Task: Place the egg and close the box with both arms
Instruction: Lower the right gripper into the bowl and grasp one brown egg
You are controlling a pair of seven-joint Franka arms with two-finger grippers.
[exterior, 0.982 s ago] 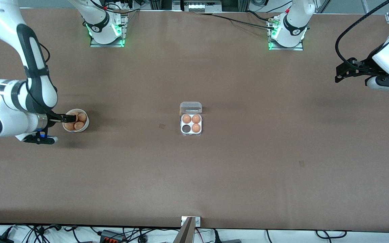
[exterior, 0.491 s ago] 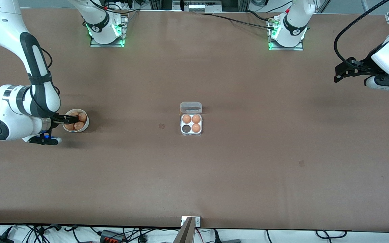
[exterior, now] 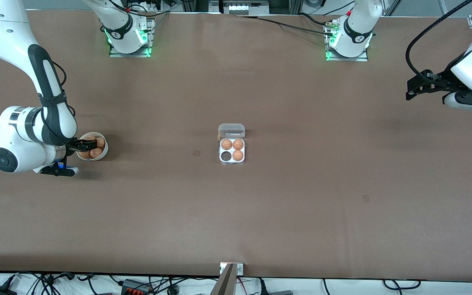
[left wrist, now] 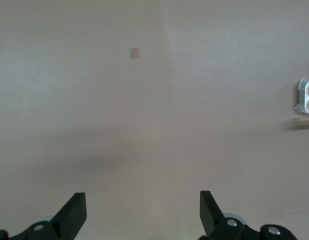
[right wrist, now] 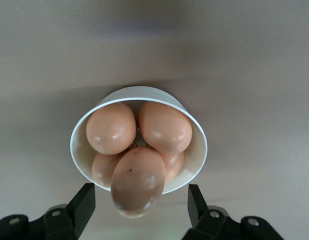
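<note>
The box (exterior: 232, 150) sits at the table's middle, its clear lid (exterior: 231, 130) hinged open and lying flat. Three brown eggs fill its cells; one dark cell (exterior: 225, 156) is empty. A round white bowl (exterior: 104, 152) with several brown eggs stands toward the right arm's end. My right gripper (exterior: 89, 144) is low over the bowl and open. In the right wrist view the topmost egg (right wrist: 137, 180) lies between the spread fingers of that gripper (right wrist: 140, 202), which do not touch it. My left gripper (exterior: 410, 91) waits open and empty, high over the table's left-arm end.
The left wrist view shows the open left gripper (left wrist: 139, 210) over bare brown table, with the box (left wrist: 307, 97) at the frame's edge. Small darker patches (exterior: 196, 153) (exterior: 366, 198) mark the tabletop. The arm bases stand along the table's edge farthest from the front camera.
The right arm has shifted toward the bowl, and its gripper has moved a little farther over the eggs. The left arm has barely moved.
</note>
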